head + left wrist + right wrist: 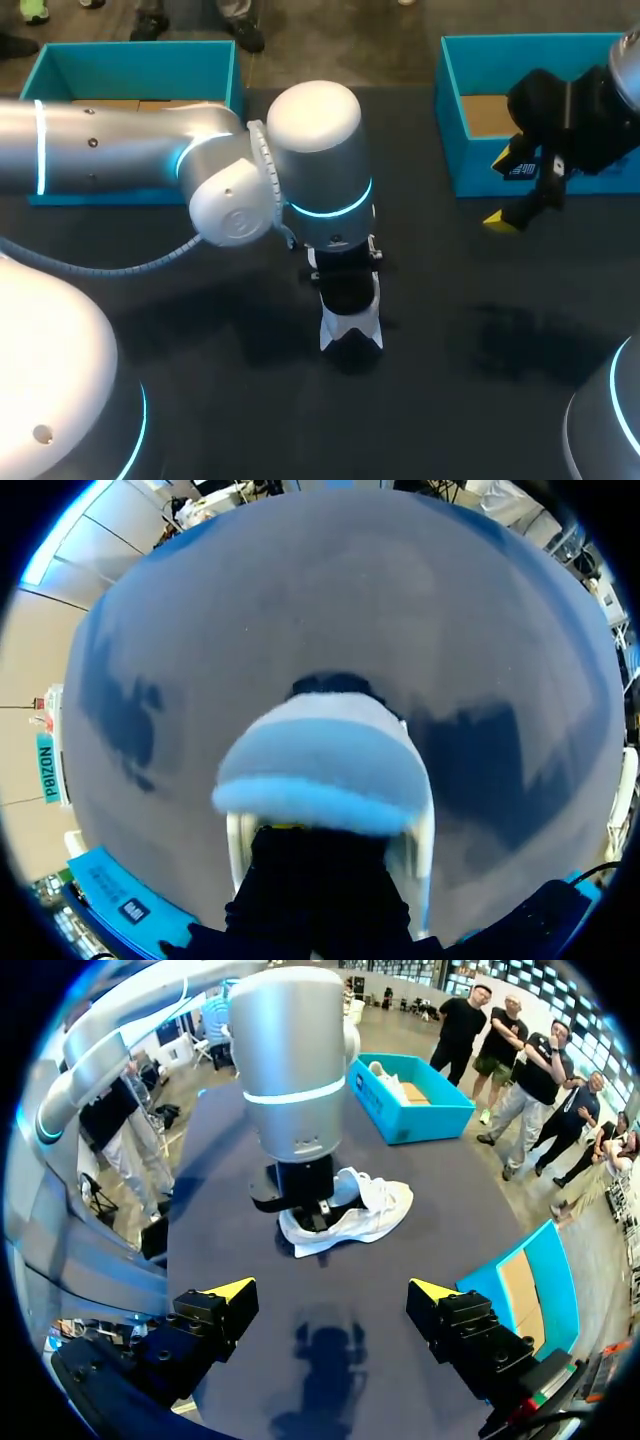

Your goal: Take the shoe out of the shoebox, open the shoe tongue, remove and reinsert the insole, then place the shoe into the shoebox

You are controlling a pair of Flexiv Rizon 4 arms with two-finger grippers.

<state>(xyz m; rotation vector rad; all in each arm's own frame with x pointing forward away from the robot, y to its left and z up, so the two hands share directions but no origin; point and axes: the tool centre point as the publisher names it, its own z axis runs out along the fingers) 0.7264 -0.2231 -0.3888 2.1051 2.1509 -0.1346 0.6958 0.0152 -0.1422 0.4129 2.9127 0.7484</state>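
A white shoe (350, 325) stands on the dark table at the middle, toe towards the back edge. In the left wrist view its heel lies just ahead of my left gripper (318, 865). That gripper comes straight down and is shut, its black fingers sunk in the shoe's opening; whatever lies between them is hidden. From the right wrist view the shoe (375, 1210) shows under the left gripper (305, 1205). My right gripper (330, 1300) hangs open and empty, well apart from the shoe, by the right blue shoebox (455, 120).
A second blue box (135, 60) stands at the back left, partly behind my left arm (120, 145); in the right wrist view something white lies in that box (410, 1100). The right box's wall (530, 1280) is close beside the right gripper.
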